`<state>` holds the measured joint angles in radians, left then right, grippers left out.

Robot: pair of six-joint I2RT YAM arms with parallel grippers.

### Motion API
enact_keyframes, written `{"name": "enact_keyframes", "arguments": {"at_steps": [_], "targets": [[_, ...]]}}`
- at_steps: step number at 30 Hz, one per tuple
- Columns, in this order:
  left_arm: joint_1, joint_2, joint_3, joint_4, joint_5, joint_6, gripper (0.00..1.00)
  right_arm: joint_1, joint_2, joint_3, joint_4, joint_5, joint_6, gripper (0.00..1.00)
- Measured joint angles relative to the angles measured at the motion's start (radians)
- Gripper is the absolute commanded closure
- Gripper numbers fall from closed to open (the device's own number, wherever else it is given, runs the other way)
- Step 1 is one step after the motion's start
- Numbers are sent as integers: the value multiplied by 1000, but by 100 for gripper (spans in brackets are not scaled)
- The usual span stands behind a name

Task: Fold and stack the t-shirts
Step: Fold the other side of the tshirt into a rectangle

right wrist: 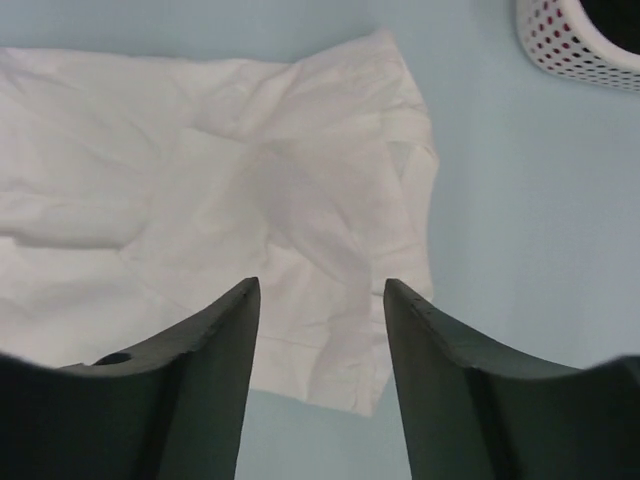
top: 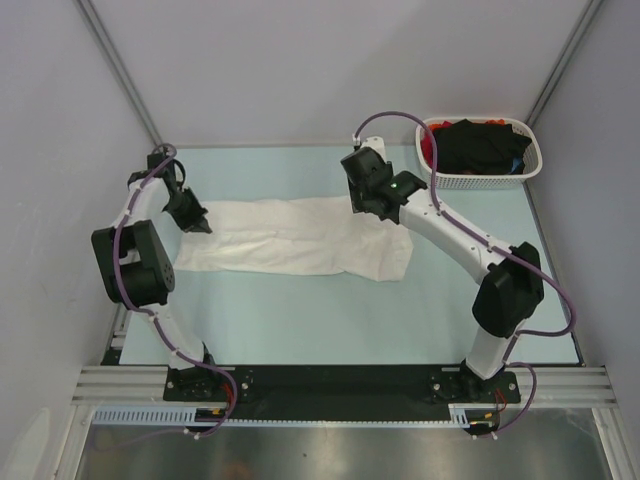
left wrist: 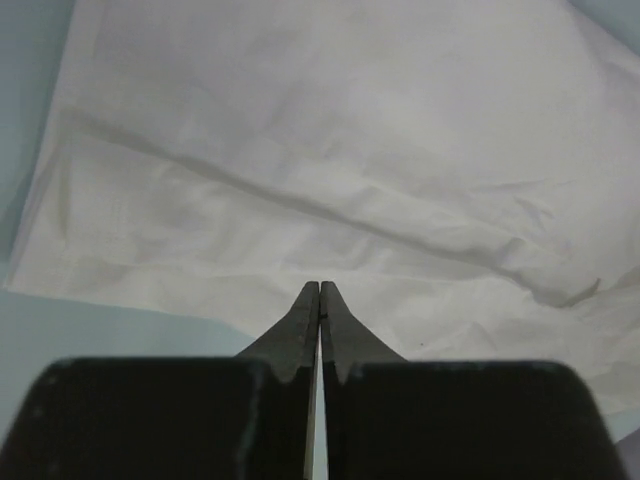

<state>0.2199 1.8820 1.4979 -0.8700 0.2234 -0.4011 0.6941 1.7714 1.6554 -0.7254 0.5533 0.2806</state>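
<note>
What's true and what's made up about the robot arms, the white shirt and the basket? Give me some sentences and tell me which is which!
1. The white t-shirt lies on the table. True.
2. The right pincer is squeezed shut. False: its jaws stand apart, above the shirt's right end.
3. The basket holds black and red clothes. True.
4. The left pincer is wide open. False: it is shut, at the shirt's left end.
5. The basket stands beside the left arm. False: it is in the far right corner of the table.
</note>
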Motion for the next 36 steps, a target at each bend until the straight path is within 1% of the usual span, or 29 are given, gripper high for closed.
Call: {"name": "enact_keyframes", "arguments": {"at_steps": [1,2,3,4,5,7,11,13,14,15,16,17,18,19,24,36], "targets": [[-1,1,0,-11,-19,2,70,-5,-8,-2,6,-35,6,48],[-1,3,0,-23,-38,6,36,-9,-9,-2,12,-68,10,48],[-2,5,0,-35,-61,8,25,-12,-7,-3,15,-97,14,49],[-2,7,0,-47,-85,13,18,-15,-2,-7,15,-121,20,48],[-2,9,0,-60,-106,10,7,-17,3,-11,13,-141,24,48],[-3,13,0,-78,-145,12,2,-21,13,-21,11,-176,33,48],[-3,14,0,-97,-218,11,0,-29,24,-37,4,-223,41,48],[-3,18,0,-107,-253,14,3,-34,24,-39,-1,-237,42,48],[-3,21,0,-109,-265,15,8,-38,24,-39,-1,-242,43,48],[-3,27,0,-112,-278,17,11,-44,24,-39,0,-249,45,48],[-3,35,0,-113,-288,18,17,-51,24,-40,0,-253,46,48],[-3,45,0,-113,-298,18,52,-58,24,-42,1,-257,48,48],[-3,56,0,-114,-302,18,80,-66,24,-46,1,-260,49,48],[-4,68,0,-114,-306,14,100,-75,24,-50,1,-264,51,48],[-17,103,0,-123,-311,25,100,-106,24,-61,1,-275,51,48],[-106,62,-2,-138,-317,29,100,-114,24,-81,5,-301,59,48]]}}
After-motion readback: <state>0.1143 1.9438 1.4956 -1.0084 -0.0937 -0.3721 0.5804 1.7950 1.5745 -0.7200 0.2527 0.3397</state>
